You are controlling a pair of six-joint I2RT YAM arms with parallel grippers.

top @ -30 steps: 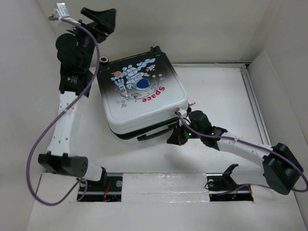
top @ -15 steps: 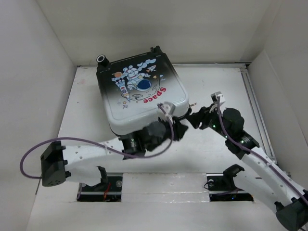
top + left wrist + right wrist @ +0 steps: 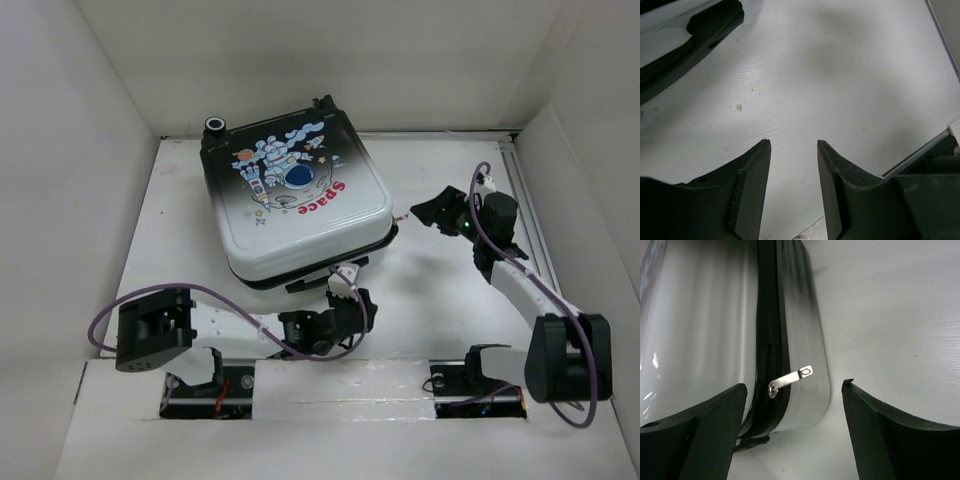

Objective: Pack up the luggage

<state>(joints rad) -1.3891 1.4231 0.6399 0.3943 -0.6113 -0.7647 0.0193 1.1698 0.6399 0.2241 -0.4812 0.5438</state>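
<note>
Our left arm has drawn back: lower centre, our left gripper (image 3: 358,304) sits partly parted, empty, below the closed luggage (image 3: 290,200) at upper centre. Our right gripper (image 3: 421,213), spread wide and empty, should centre the zipper pull (image 3: 790,377) before pinching.

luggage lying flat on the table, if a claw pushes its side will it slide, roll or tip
Likely slides, not tips: the luggage lies flat on its broad side. Its wheel faces upward, so rolling seems unlikely. The glossy hard shell looks stiff, probably slippery.
</note>
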